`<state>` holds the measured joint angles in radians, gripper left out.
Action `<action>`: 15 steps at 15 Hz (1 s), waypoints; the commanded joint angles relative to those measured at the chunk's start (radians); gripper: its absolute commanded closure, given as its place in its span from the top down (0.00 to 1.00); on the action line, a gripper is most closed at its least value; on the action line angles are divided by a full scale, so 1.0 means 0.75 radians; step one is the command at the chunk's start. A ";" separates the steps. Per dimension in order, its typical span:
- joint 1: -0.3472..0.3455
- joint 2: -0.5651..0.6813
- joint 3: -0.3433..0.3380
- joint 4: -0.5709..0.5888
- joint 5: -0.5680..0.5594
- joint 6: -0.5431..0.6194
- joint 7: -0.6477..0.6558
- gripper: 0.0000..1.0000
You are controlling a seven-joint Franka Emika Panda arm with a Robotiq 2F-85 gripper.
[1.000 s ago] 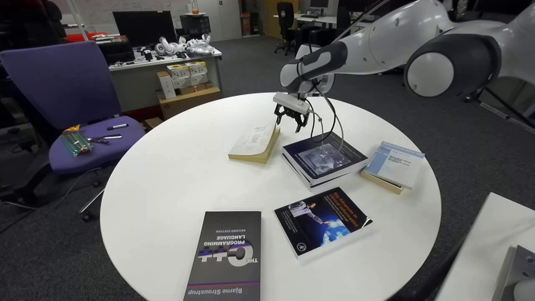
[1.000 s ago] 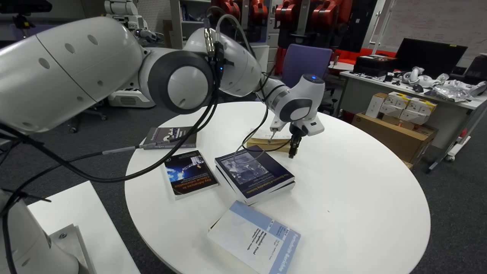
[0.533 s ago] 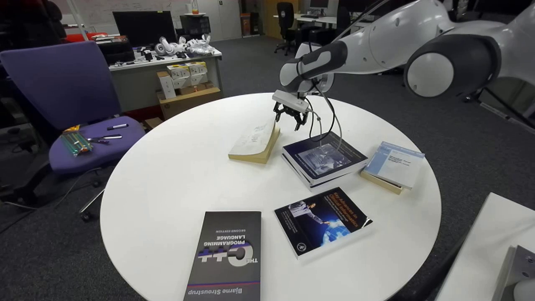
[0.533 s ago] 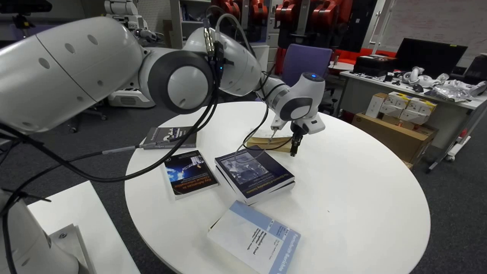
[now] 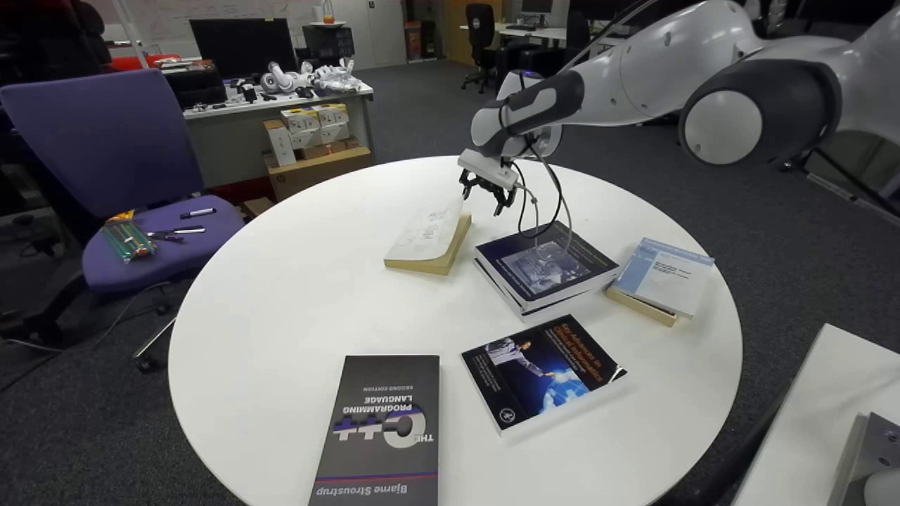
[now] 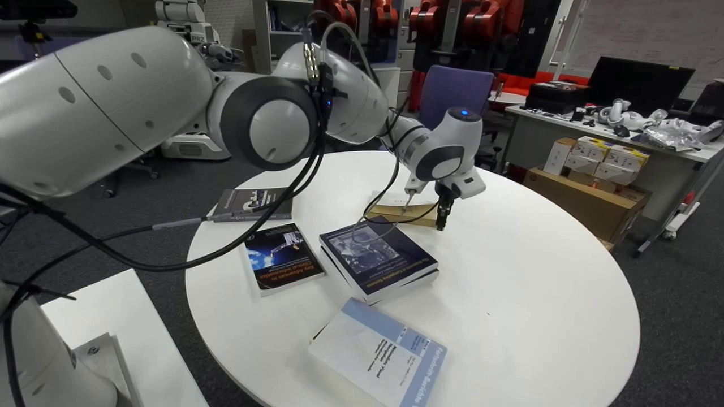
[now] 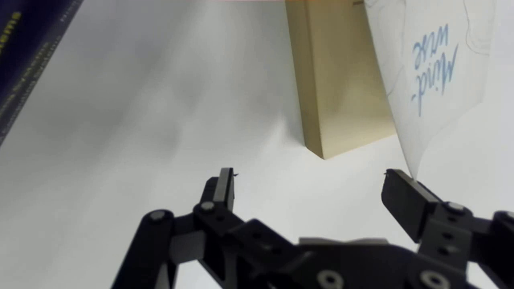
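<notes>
My gripper [image 7: 310, 172] stands wide open, its black fingers [image 7: 409, 200] apart with only white table seen between them. In both exterior views the gripper [image 5: 482, 204] [image 6: 442, 221] hangs above the table beside a thick cream book [image 5: 422, 266]. That book's page block [image 7: 349, 84] lies ahead of the fingers in the wrist view. Its white cover [image 7: 437, 60], with blue handwriting, is bent upward. The cover's raised corner meets the outer side of the right-hand finger in the wrist view; contact I cannot tell for certain. Dark blue books [image 5: 545, 263] are stacked close by.
On the round white table [image 5: 295, 316] lie a C++ book [image 5: 387, 429], a black illustrated book [image 5: 545, 369] and a pale blue book [image 6: 384, 356] atop another. Cables loop from the wrist over the dark blue stack. A purple chair [image 5: 105, 140] stands beside the table.
The gripper has risen slightly and shifted a little away from the dark blue stack, staying open. The cream book's bent cover corner has come up slightly with it. The other books are unmoved.
</notes>
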<state>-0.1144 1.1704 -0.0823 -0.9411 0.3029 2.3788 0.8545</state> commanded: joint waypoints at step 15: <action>-0.052 -0.014 0.088 -0.041 0.024 0.075 -0.194 1.00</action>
<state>-0.1246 1.1700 -0.0683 -0.9491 0.3073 2.4070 0.7965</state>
